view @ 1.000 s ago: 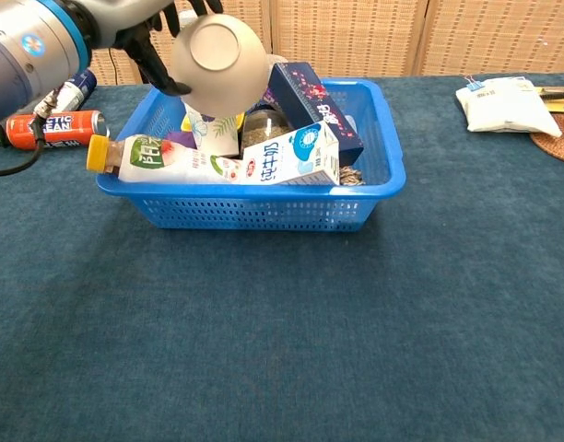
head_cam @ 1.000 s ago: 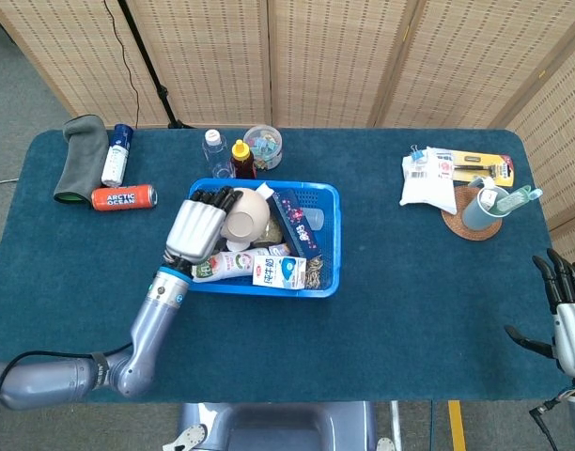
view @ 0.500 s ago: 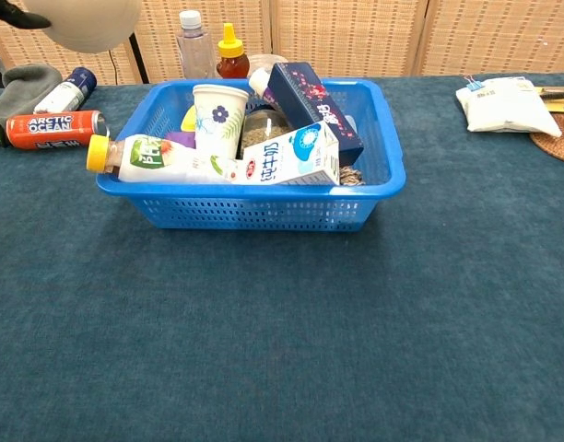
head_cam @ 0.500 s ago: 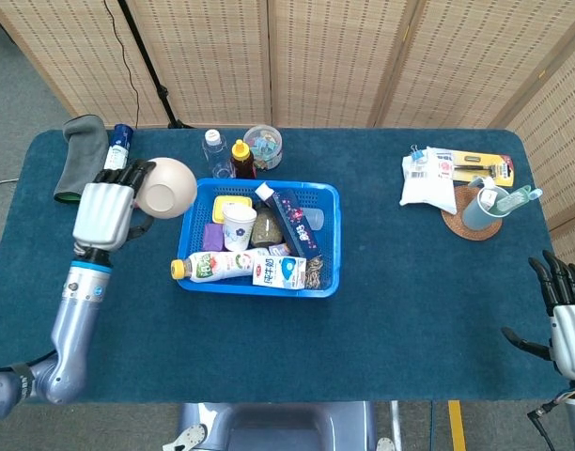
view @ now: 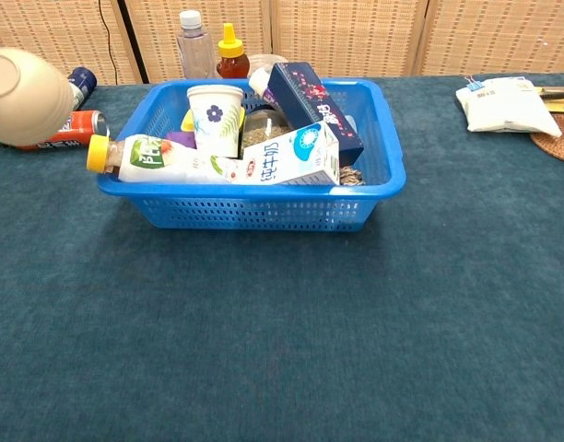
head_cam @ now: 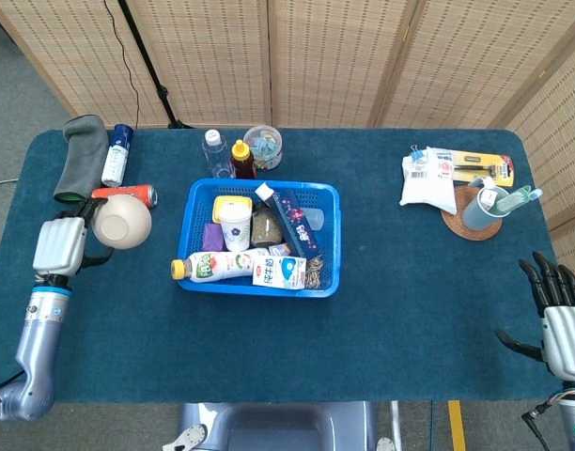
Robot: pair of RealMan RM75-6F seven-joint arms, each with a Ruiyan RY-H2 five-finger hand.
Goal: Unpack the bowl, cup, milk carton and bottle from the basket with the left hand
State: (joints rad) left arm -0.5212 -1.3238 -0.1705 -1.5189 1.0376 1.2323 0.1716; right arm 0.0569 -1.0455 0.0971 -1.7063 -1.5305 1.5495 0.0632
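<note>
Cream bowl held by my left hand, left of the blue basket.
From the head camera, my fingers wrap the bowl at mid-left of the frame, in the air above the orange can; cup, milk carton and bottle lie in the basket; my right hand, lower right, is spread, holding nothing. From the chest camera, the bowl shows at upper left, my hand out of frame.

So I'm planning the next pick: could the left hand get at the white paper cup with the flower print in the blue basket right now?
Probably not yet. The left hand holds the cream bowl out left of the blue basket. The white flower-print cup stands upright, open from above.
</note>
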